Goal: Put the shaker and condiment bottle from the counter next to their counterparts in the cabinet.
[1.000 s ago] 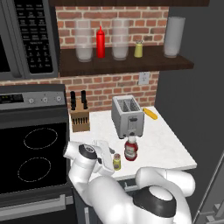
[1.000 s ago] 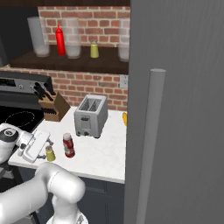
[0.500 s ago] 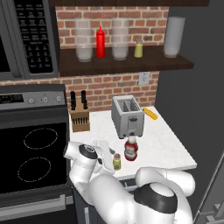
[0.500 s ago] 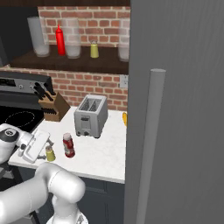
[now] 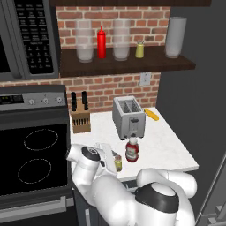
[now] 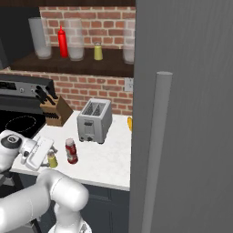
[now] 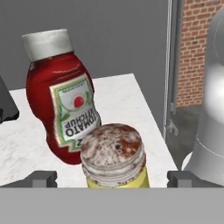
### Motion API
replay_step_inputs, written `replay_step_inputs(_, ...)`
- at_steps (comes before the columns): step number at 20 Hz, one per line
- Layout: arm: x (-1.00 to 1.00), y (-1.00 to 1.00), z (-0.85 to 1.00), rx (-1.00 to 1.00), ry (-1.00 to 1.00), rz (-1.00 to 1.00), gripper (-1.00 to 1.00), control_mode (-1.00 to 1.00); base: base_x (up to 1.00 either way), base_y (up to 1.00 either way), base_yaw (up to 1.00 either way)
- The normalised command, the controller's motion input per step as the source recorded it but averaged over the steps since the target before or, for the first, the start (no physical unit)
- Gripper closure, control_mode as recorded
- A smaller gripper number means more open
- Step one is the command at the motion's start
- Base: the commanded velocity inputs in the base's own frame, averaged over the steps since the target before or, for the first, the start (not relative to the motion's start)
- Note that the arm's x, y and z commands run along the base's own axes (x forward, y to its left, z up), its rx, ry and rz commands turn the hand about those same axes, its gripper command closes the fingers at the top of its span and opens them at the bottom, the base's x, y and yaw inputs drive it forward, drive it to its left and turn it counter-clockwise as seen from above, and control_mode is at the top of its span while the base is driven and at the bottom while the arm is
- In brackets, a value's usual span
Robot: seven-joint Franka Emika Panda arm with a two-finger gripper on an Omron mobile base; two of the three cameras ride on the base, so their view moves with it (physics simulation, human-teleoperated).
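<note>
Hand view, nearest first: shaker (image 7: 114,157) dead centre between the two dark fingertips (image 7: 41,178), pale speckled cap up, yellow body below; a gap on each side, so claw (image 7: 111,180) released, spread wide around the shaker and not gripping. Just behind and left of it, condiment bottle (image 7: 61,96), red with white label and pale cap, appearing tilted in this rolled view, standing on the white table (image 7: 122,94). Left base view: claw (image 5: 115,160) low at the table's front edge, level with the shaker (image 5: 118,163); condiment bottle (image 5: 131,149) just beside it to the right. Further back, toaster (image 5: 128,116) near the brick wall, knife block (image 5: 80,118) to its left, a yellow item (image 5: 151,114) behind to the right. Farthest and highest, cabinet (image 5: 128,65) shelf with slim red squeeze bottle (image 5: 102,43) between two clear jars, and twin shaker (image 5: 140,49) further right.
</note>
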Motion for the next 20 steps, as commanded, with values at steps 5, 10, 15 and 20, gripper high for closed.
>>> replay_step_inputs(5,0.05,0.00,-0.03,0.00,0.00,0.00,1.00,-1.00,0.00,0.00,0.00)
replay_step_inputs(10,0.00,0.00,0.00,0.00,0.00,0.00,1.00,-1.00,0.00,0.00,0.00)
replay_step_inputs(15,0.00,0.06,0.10,-0.02,0.00,0.01,1.00,-1.00,0.00,0.00,0.00)
replay_step_inputs(20,-0.09,0.26,0.64,-0.16,-0.01,0.05,1.00,-1.00,0.00,0.00,0.00)
